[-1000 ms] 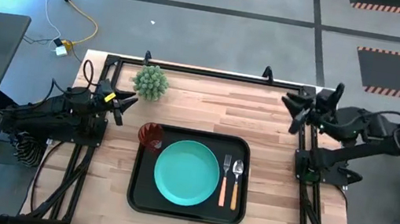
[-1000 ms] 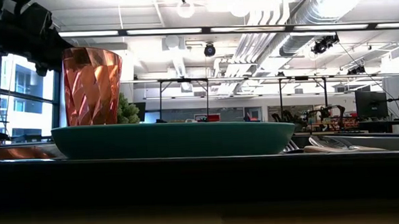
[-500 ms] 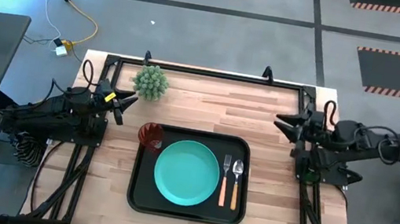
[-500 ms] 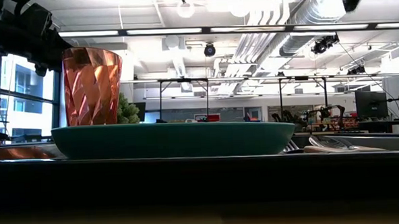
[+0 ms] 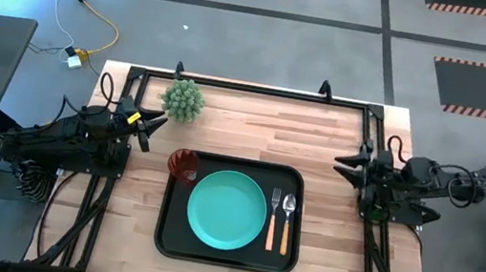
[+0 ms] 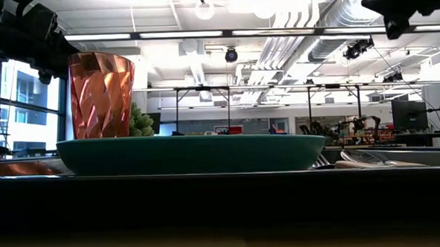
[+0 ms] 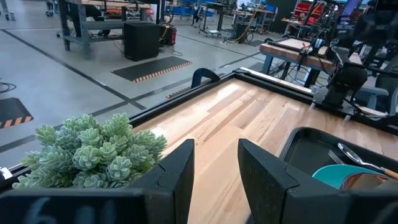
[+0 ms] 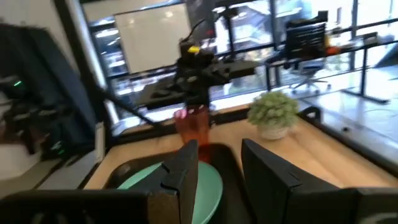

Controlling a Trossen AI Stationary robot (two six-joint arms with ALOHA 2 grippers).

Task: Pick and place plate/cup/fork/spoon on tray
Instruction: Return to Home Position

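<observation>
A: Where do the task's things lie?

B: The large black rectangular tray with rounded corners [image 5: 225,253] sits on the light wooden table [image 5: 254,123], toward its near edge. On it, the round flat teal plate [image 5: 227,210] fills the middle. The small translucent red-orange cup [image 5: 184,165] stands upright in the tray's far left corner, just beside the plate's rim. To the plate's right lie the fork with silver tines and a light orange handle [image 5: 273,220] and the spoon with a silver oval bowl and a light orange handle [image 5: 286,223], parallel, the fork nearer the plate.

A: And the left gripper?

B: The left gripper [image 5: 154,124] rests at the table's left edge, well apart from the tray. Its two dark fingers [image 7: 177,174] stand apart with bare wood between them, holding nothing.

A: The right gripper?

B: The right gripper [image 5: 347,161] is at the table's right edge, pointing toward the centre. Its fingers [image 8: 185,167] are likewise parted and empty (the plate and cup show beyond them).

A: Anything else on the table?

B: A spiky green ball-shaped plant [image 5: 183,99] stands near the far left corner, off the tray, close to the left gripper.
</observation>
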